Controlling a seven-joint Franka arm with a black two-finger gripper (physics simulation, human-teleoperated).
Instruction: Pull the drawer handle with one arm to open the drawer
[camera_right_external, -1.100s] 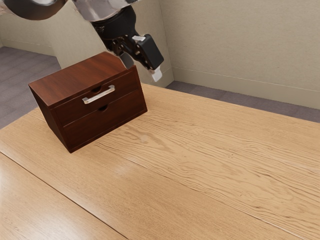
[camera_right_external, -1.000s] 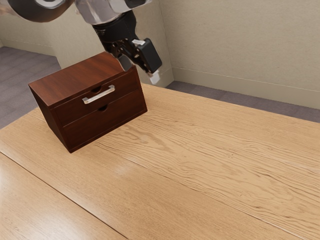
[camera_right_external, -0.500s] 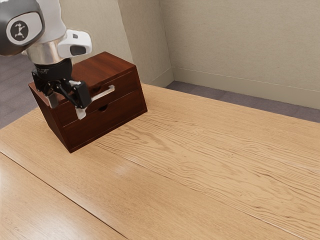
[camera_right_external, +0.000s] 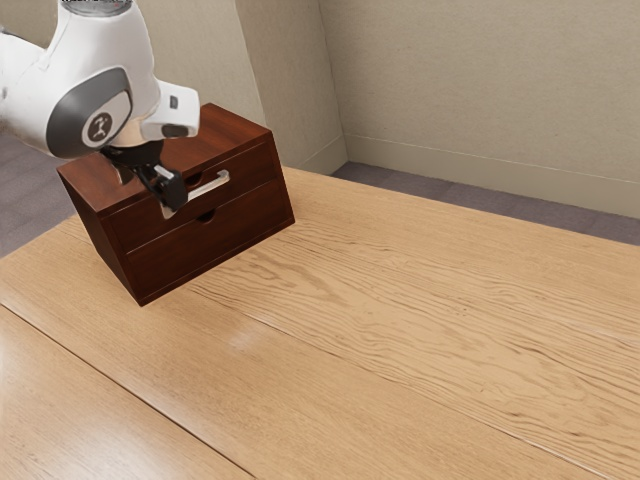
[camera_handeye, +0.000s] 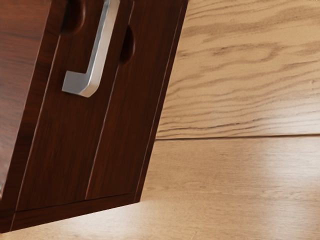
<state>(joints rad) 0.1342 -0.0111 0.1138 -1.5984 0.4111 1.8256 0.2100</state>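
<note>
A dark wooden two-drawer cabinet (camera_right_external: 232, 130) stands tilted on the table at the exterior view's left. Its upper drawer (camera_right_external: 248, 168) sits flush with the front and carries a silver bar handle (camera_right_external: 208, 186). My gripper (camera_right_external: 150, 186) hangs from above at the handle's left end, in front of the upper drawer, open, with nothing between its fingers. The white arm hides part of the cabinet's top. In the wrist view the handle (camera_handeye: 97, 47) and the cabinet front (camera_handeye: 100, 130) lie close under my hand.
The lower drawer (camera_right_external: 225, 232) has a finger notch and no handle. The light wooden table (camera_right_external: 420, 320) stretches wide toward the exterior view's right and front. A beige wall with a corner (camera_right_external: 330, 80) stands behind the cabinet.
My arm has swung from behind the cabinet's right rear corner over to its front left. Since half a second ago the gripper has moved up and closer to the handle's left end. The drawer has not moved.
</note>
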